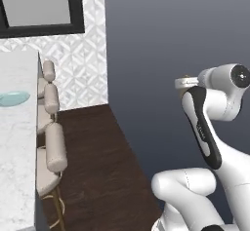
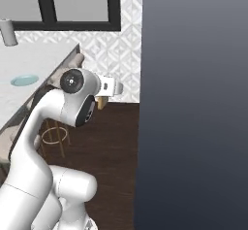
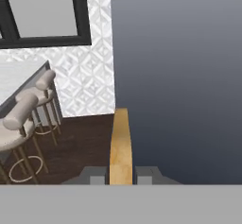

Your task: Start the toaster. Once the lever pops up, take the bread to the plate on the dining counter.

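Note:
My gripper [image 3: 120, 175] is shut on the bread [image 3: 120, 142], a tan slice seen edge-on that stands up between the two finger tips. In the base views the hand [image 1: 188, 82] is held high over the dark wood floor, beside the dining counter [image 1: 17, 147]. The light blue-green plate [image 1: 12, 98] lies flat on that white marble slab, well to the left of the hand; the same plate [image 2: 24, 80] sits left of the arm's elbow. The toaster is out of view.
Several padded stools [image 1: 54, 147] with brass legs line the counter's edge, between the plate and the arm. A dark grey wall [image 1: 171, 40] rises straight ahead and to the right. A black-framed window [image 1: 39, 6] is behind the counter, and a grey cylinder [image 2: 7, 32] stands at its far end.

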